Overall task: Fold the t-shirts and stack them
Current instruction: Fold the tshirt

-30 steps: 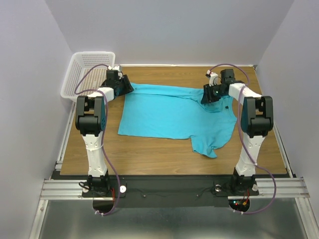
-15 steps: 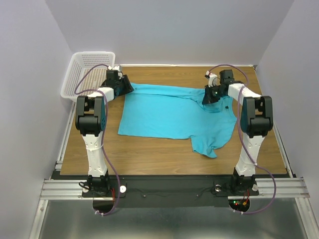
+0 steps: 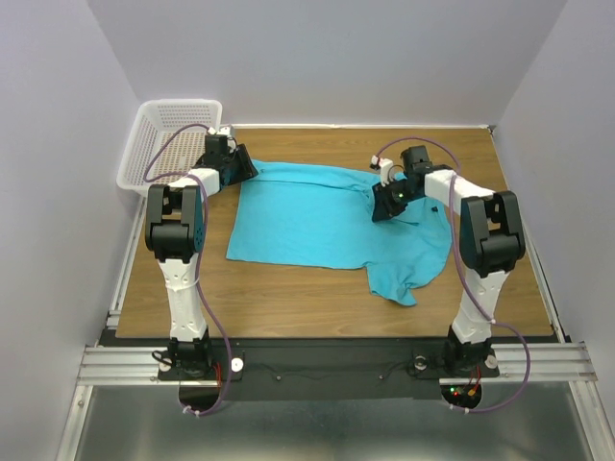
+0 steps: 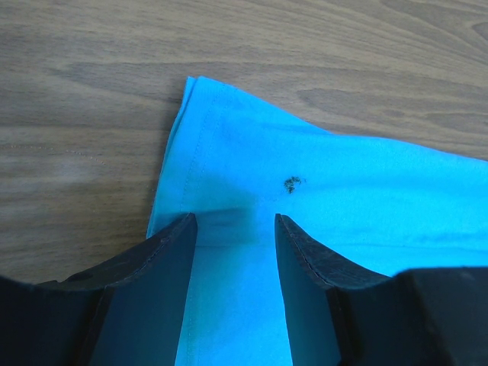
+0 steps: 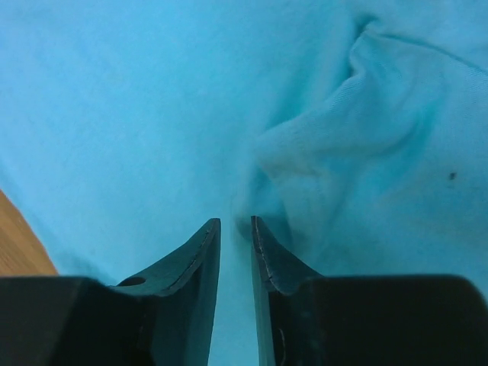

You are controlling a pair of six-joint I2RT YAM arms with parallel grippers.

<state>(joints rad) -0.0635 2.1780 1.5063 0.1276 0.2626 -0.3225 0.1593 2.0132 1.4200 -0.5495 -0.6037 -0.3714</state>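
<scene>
The shirt (image 3: 327, 221) was spread on the table (image 3: 288, 288), its far-left corner straddled by the left gripper (image 4: 234, 223), fingers apart, likely as anchor, while the right gripper (image 5: 235, 225), fingers nearly together, was set at a wrinkle (image 5: 305, 164), hold unclear.

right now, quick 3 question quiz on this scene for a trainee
1. True or false: the shirt hangs off the table.
2. Whose jaws stand wider apart? A: left gripper. B: right gripper.
3. Name the container just beyond the table's far left corner.

Key
1. False. The shirt lies wholly on the table.
2. A
3. The white basket.
</scene>
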